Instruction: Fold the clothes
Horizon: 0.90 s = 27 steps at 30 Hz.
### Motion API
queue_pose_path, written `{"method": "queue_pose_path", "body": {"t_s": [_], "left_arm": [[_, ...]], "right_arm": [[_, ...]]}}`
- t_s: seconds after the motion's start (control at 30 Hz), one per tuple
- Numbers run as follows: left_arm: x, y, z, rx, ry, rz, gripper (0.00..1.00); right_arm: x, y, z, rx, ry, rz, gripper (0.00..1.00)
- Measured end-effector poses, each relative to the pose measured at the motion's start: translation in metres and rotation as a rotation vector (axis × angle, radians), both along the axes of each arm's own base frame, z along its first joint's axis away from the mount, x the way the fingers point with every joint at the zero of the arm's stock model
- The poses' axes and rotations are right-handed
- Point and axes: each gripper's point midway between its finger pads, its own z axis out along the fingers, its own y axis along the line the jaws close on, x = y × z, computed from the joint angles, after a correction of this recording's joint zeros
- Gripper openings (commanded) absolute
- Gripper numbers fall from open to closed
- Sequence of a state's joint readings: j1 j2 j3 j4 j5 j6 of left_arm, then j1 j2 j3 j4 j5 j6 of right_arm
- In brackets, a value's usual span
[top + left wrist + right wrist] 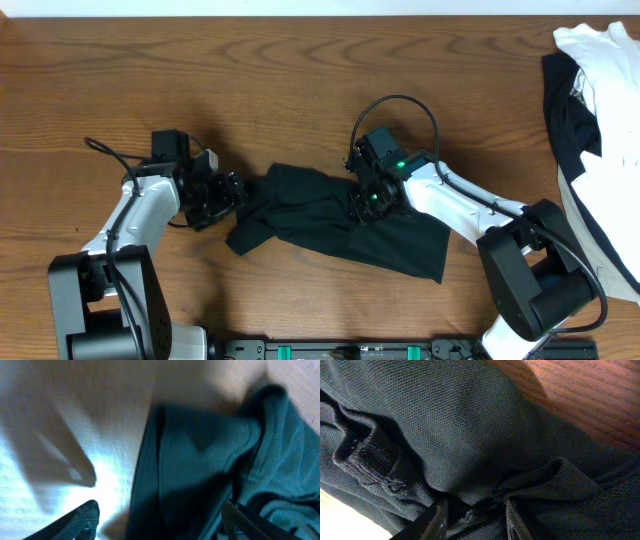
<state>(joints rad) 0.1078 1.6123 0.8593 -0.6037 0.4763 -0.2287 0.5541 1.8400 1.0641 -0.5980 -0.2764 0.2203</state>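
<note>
Wooden desk (300, 60), brown grain, viewed from above.

- Item: black T-shirt (300, 215), centre-front of the desk. Crumpled, in loose overlapping folds, with no tidy fold to be seen.
- Item: pile of clothes (600, 100), white and black, heaped unfolded at the far right edge.
- Right tool (365, 203): clenched on a bunched ridge of the black T-shirt near its middle.
- Left tool (232, 192): released, fingers spread at the shirt's left edge, cloth lying between them.
- Progress: judged early, with nearly all folding left.
- Room: bare wood behind and to the left; the right side is crowded by the pile.
</note>
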Motion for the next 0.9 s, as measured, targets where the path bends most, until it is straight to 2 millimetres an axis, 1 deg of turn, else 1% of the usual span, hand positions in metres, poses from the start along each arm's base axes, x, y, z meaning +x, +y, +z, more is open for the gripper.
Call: {"method": "queue_pose_path", "body": {"t_s": [0.1,0.27,0.4,0.43,0.5,0.6,0.63,0.7,0.73,0.77,0.83,0.87,0.9], "left_arm": [[-0.004,-0.003,0.001,-0.018,0.014,-0.002,0.82],[0.007,-0.003,0.002,-0.018,-0.035,-0.005,0.82],[0.005,-0.007,-0.008,-0.022,-0.008,-0.021,0.82],[0.004,-0.010,-0.013,-0.025,0.005,-0.031,0.82],[0.008,-0.020,-0.013,-0.048,-0.006,-0.058,0.82],[0.014,-0.042,-0.011,-0.113,-0.031,-0.119,0.78],[0.014,-0.050,-0.011,-0.140,-0.035,-0.137,0.73],[0.014,-0.062,-0.011,-0.189,-0.034,-0.162,0.57],[0.012,-0.066,-0.013,-0.204,-0.030,-0.176,0.46],[0.010,-0.069,-0.014,-0.219,-0.021,-0.179,0.31],[0.004,-0.069,-0.021,-0.224,0.003,-0.184,0.11],[0.002,-0.070,-0.023,-0.231,0.016,-0.181,0.07],[-0.001,-0.070,-0.025,-0.234,0.025,-0.185,0.06]], "right_arm": [[0.000,0.000,0.000,0.000,0.001,0.000,0.38],[-0.001,0.000,0.000,-0.003,0.005,0.000,0.37],[-0.001,-0.001,0.000,-0.003,0.005,0.000,0.38],[-0.001,-0.001,0.000,-0.003,0.005,0.000,0.38],[-0.001,-0.001,0.000,-0.003,0.005,0.000,0.38],[-0.001,-0.001,0.000,-0.003,0.006,0.000,0.38],[-0.001,-0.001,0.000,-0.004,0.006,0.000,0.38],[-0.001,-0.001,0.000,-0.004,0.007,0.000,0.38],[-0.001,-0.001,0.000,-0.005,0.007,0.000,0.38],[-0.001,-0.001,0.000,-0.005,0.007,0.000,0.38],[-0.001,-0.001,0.000,-0.005,0.008,0.000,0.38],[-0.001,-0.001,0.000,-0.005,0.008,0.000,0.38],[-0.001,-0.001,0.000,-0.005,0.008,0.000,0.38]]}}
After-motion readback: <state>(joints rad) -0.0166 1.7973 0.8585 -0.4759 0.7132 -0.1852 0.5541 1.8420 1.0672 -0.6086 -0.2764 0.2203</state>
